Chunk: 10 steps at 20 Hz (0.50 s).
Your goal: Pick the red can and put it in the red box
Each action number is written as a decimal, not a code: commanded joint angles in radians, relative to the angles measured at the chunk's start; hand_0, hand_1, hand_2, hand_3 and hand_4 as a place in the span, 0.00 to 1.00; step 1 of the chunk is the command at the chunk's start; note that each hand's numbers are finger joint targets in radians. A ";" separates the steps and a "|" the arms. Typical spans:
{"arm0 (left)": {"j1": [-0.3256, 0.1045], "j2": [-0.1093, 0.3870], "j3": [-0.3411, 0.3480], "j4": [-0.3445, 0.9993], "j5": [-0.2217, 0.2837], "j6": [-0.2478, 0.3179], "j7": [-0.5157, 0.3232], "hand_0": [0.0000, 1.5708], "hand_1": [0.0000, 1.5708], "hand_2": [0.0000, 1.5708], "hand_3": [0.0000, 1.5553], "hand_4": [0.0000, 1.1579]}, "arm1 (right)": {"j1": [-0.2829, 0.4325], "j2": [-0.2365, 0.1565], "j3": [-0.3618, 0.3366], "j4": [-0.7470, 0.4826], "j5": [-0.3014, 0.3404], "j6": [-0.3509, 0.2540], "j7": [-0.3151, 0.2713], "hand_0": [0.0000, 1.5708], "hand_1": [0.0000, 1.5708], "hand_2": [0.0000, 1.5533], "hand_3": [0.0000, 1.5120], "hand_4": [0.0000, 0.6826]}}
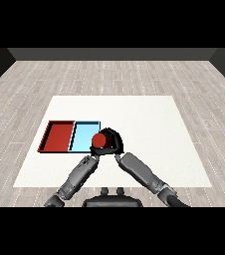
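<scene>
Forearms come in from the lower corners and meet near the middle of the white bench (149, 119). The right forearm slants up and to the left, and the right hand (112, 141) sits at its end with its black fingers (115, 135) curled round the red can (101, 141). The can shows its round red top and is held at the near right corner of the light blue tray (84, 134), overlapping that tray's right edge in the head view; whether it is lifted clear of the bench or resting on it I cannot tell. The left forearm slants up and to the right, ending just below the can. The left hand (95, 152) is mostly hidden there, close under the right hand, and I cannot tell how it is posed.

Count: one red can, two trays, two hands. The red tray (57, 136) lies on the left of the bench, and the light blue tray lies touching its right side. The can is well apart from the red tray, with the blue tray between them. Around the bench is a grey plank floor (30, 84).
</scene>
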 commanded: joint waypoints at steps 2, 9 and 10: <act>-0.014 -0.009 -0.037 -0.060 -0.034 0.100 0.041 1.00 1.00 0.97 0.92 0.93 | 0.039 -0.006 -0.060 -0.075 -0.015 0.071 0.014 0.84 0.84 0.85 0.83 0.18; -0.023 -0.009 0.054 -0.037 -0.045 0.024 0.049 1.00 1.00 0.97 0.94 0.97 | 0.036 0.006 -0.037 -0.035 0.123 0.054 0.088 0.00 0.00 0.00 0.00 0.00; -0.030 -0.009 0.033 -0.025 -0.047 0.021 0.023 1.00 1.00 0.97 0.94 0.97 | 0.065 0.006 -0.059 -0.029 0.142 0.097 0.074 0.00 0.00 0.00 0.00 0.00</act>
